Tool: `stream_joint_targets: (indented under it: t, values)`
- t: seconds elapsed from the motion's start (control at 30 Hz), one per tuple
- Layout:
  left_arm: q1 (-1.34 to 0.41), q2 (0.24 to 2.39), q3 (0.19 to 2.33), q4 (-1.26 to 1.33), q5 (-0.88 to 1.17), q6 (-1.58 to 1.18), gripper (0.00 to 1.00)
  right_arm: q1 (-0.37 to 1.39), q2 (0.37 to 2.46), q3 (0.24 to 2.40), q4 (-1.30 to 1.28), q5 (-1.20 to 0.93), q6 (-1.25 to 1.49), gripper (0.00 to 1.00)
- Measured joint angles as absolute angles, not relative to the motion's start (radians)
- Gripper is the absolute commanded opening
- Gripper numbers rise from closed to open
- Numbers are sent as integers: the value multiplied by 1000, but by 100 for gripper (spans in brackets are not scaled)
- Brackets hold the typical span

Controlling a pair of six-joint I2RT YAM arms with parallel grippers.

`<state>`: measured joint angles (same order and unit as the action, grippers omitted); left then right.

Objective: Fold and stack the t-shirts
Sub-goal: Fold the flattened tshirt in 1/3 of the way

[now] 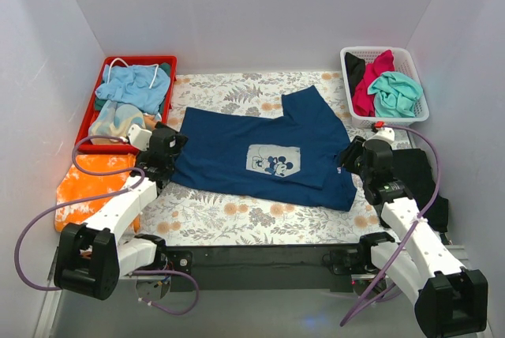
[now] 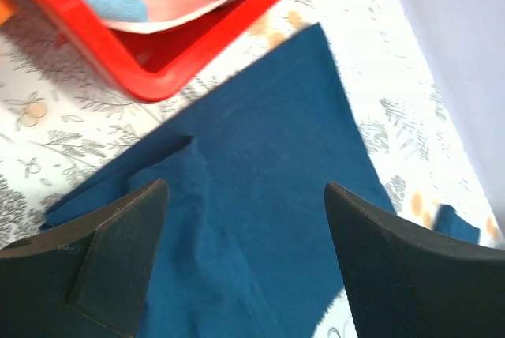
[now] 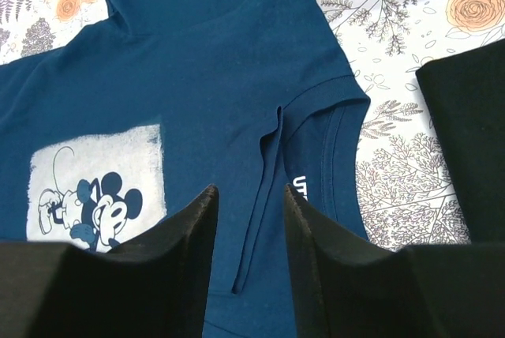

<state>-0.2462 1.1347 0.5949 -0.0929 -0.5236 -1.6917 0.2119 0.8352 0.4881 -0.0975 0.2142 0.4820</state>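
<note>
Fingers [image 2: 118,251] of the left gripper [image 2: 246,189] were spread wide just above the left edge of the navy t-shirt [image 2: 268,156], near a red tray [image 2: 158,85]. The right gripper [image 3: 250,193] had its fingers [image 3: 331,259] only narrowly parted over a raised fold by the collar, pinching nothing. The navy t-shirt lay flat on the floral mat [image 1: 237,219], print up. A black t-shirt [image 1: 410,168] lay just beside it; magenta [image 1: 367,97] and teal [image 1: 394,93] t-shirts sat in a white basket [image 1: 384,49].

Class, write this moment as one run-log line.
navy t-shirt: flat, partly folded | left gripper: open over its edge | right gripper: open over collar | black t-shirt: lying right of it
</note>
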Motion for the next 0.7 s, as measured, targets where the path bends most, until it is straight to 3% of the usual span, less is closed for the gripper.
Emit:
stream_joint_targets:
  t: [0.33, 0.7]
  values:
    - [-246, 1174, 552, -67, -369, -1643, 78, 212, 790, 470, -73, 160, 472, 41]
    - [-246, 1200, 552, -67, -324, -1626, 77, 218, 797, 270, -51, -14, 544, 38]
